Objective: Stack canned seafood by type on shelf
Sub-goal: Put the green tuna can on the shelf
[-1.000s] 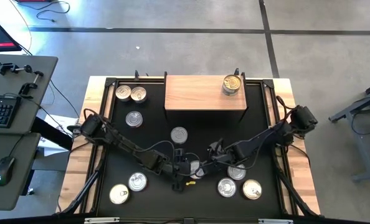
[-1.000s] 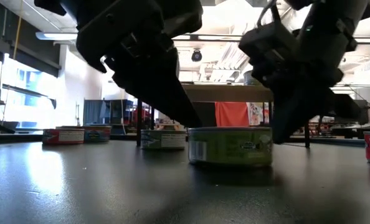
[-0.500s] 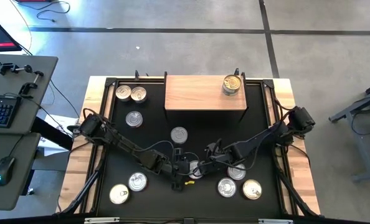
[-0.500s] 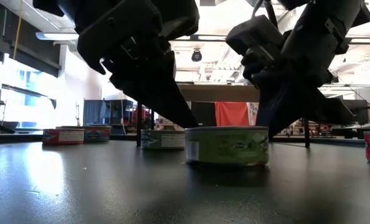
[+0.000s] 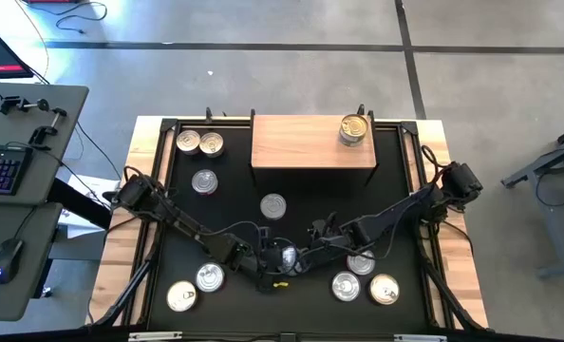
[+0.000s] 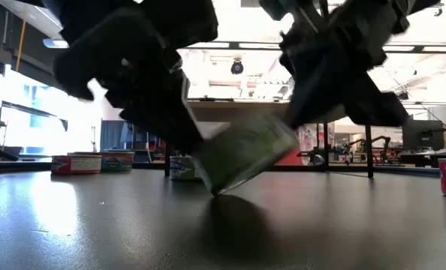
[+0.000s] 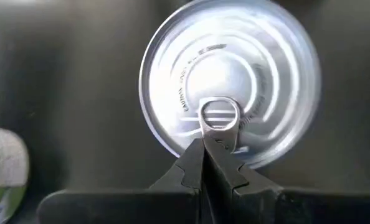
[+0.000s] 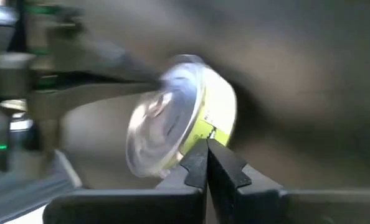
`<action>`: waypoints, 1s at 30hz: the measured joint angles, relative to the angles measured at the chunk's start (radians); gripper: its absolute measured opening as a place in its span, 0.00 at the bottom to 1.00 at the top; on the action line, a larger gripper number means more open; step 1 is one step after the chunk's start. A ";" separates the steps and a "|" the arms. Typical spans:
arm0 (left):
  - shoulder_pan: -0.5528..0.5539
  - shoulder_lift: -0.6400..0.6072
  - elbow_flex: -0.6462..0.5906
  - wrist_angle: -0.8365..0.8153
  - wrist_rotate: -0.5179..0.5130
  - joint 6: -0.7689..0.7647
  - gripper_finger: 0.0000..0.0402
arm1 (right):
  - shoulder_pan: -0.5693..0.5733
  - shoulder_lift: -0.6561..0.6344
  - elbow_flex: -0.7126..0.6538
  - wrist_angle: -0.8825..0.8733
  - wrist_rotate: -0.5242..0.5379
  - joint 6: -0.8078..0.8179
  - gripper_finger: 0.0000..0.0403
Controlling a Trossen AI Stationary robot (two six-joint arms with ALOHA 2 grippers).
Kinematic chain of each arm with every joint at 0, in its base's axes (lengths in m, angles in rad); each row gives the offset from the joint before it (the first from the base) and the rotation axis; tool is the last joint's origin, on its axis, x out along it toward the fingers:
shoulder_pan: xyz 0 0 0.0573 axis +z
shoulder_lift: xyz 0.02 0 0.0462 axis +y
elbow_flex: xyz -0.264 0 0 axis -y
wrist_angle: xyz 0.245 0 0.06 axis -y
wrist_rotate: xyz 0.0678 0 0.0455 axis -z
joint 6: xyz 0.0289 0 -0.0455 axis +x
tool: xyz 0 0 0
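Green-labelled tin [image 6: 245, 154] now tipped up on one edge on the black worktop [image 5: 396, 180]; half a second ago it sat flat. Left pincer [image 5: 274, 258] clenched, tips at the tin's pull-tab. Right pincer [image 5: 306, 256] clenched, tips against the tin's side. Tin wedged between both pincers, front-centre. Two stacked tins [image 5: 354, 129] on the shelf [image 5: 301, 142], the top one gold-lidded.

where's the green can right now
In the high view the green can sits near the table's front middle, tilted up on one edge between the shut left gripper and shut right gripper.
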 joint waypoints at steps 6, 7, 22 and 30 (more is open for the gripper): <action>-0.020 0.008 -0.005 -0.071 -0.035 -0.014 0.00 | -0.003 0.002 0.030 -0.007 0.016 -0.037 0.00; -0.021 0.008 -0.004 -0.068 -0.035 -0.017 0.00 | -0.006 0.002 0.032 -0.003 0.018 -0.037 0.00; -0.035 -0.016 -0.002 -0.171 -0.021 -0.120 0.00 | -0.058 -0.153 0.030 -0.054 -0.023 -0.456 0.00; -0.063 -0.246 -0.149 -0.208 -0.028 -0.227 0.00 | -0.175 -0.160 0.156 -0.278 -0.227 -0.833 0.23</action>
